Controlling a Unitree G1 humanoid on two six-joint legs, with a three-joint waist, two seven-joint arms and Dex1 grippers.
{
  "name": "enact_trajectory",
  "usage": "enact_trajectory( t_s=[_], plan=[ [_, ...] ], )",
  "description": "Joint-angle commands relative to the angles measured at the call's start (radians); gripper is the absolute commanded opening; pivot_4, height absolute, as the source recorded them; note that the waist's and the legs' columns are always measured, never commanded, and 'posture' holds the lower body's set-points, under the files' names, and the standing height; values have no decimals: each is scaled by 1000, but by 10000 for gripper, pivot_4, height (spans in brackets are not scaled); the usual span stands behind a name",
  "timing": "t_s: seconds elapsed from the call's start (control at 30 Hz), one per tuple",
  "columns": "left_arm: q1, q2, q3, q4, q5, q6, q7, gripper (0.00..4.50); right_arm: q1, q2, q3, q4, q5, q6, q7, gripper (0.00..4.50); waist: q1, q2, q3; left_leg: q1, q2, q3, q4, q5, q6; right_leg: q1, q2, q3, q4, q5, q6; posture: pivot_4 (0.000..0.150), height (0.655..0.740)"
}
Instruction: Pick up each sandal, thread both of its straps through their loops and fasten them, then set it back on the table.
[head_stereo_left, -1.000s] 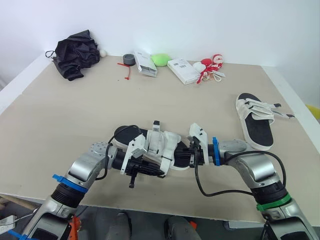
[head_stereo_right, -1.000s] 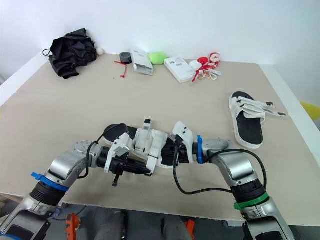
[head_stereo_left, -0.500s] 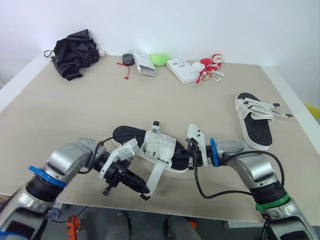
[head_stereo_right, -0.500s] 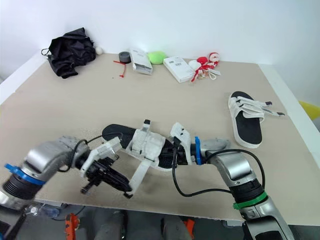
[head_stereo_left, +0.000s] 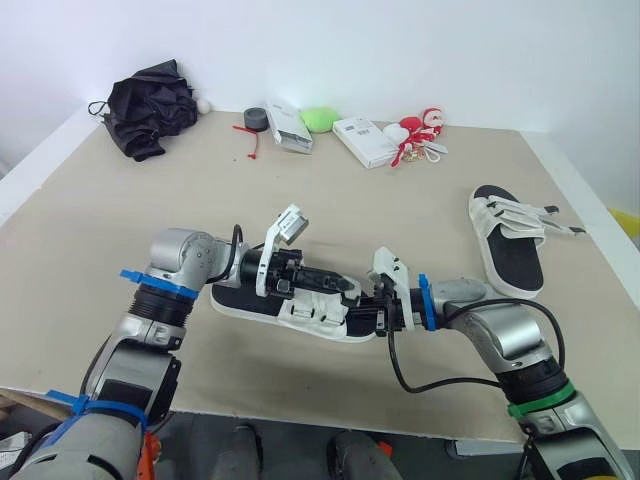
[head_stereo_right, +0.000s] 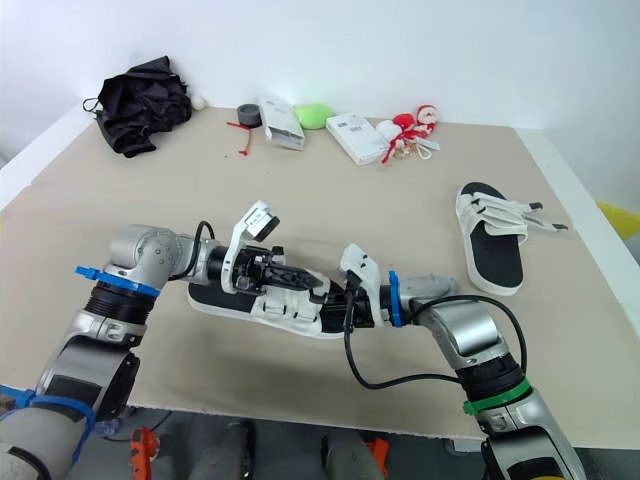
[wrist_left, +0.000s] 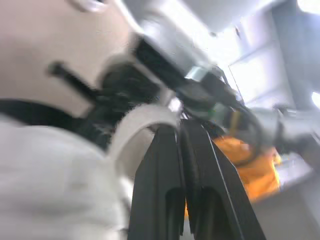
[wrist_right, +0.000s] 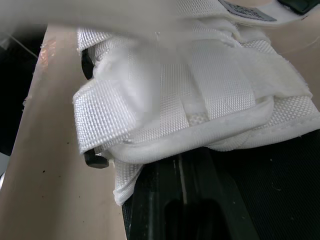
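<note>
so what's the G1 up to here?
It is working on the near sandal, which lies flat on the table by the front edge. The right pincer is at the sandal's right-hand end. The left pincer, shut, lies across the white straps. Whether those are fastened is hard to tell. The second sandal sits off to the right, strap ends sticking out past the sole.

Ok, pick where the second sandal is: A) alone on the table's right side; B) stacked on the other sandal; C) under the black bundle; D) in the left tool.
A: the second sandal lies footbed up on the table near its right edge, apart from the near sandal.
</note>
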Motion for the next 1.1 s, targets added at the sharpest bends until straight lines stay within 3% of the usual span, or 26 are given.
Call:
enact_trajectory(
  t_s=[0.03, 0.17, 0.27, 0.33, 0.53, 0.6, 0.63, 0.67, 1.1],
  plan=[
    [-52, -57, 53, 144, 60, -27, 120, 1193, 21, -7, 17, 14, -20, 17, -22, 0, 1, 0, 0, 0, 0, 0, 0, 0, -1, 0, 0, 0, 0, 0, 0, 1500, 7322],
    [-67, -107, 127, 239, 90, -34, 246, 1193, 28, -10, 12, 4, -16, 22, -28, 0, 1, 0, -1, 1, 0, 0, 0, 1, -1, 1, 0, 0, 0, 1, 1, 1500, 7322],
    [-61, -124, 159, 279, 131, -69, 345, 10362, 38, -13, 10, -4, -13, 25, -31, 0, 1, 1, -1, 2, -1, 0, 0, 2, -1, 3, -1, 0, 0, 2, 1, 1500, 7322],
    [-46, -118, 144, 246, 147, -69, 364, 13788, 41, -15, 10, -5, -11, 25, -32, 0, 1, 1, -1, 3, -1, 0, 0, 2, -1, 3, -1, 1, 0, 2, 1, 1500, 7322],
    [-35, -99, 139, 159, 147, -58, 372, 33519, 34, -14, 16, 3, -12, 26, -26, 0, 0, 1, -2, 4, -2, 1, -1, 3, -2, 3, -1, 2, 0, 3, 3, 1500, 7322],
    [-57, -99, 167, 171, 136, -68, 368, 34663, 28, -12, 20, 8, -13, 25, -23, 0, 0, 1, -2, 4, -2, 1, -2, 3, -2, 3, -1, 2, 0, 3, 3, 1500, 7322],
    [-67, -99, 178, 178, 133, -78, 361, 41526, 26, -11, 22, 10, -13, 23, -21, 0, 0, 1, -2, 4, -2, 1, -2, 3, -2, 3, -1, 2, 0, 3, 2, 1500, 7322],
    [-85, -98, 195, 198, 127, -78, 354, 43072, 23, -10, 23, 12, -14, 23, -20, 0, 0, 1, -2, 4, -2, 1, -2, 3, -2, 3, -1, 2, 0, 3, 2, 1500, 7322],
    [-190, -122, 100, 311, 166, -140, 160, 43072, 24, -7, 24, 12, -17, 22, -19, 0, -1, 1, -1, 1, -2, 1, -2, 3, -2, 0, -1, 2, 0, 3, 3, 1500, 7322]
  ],
)
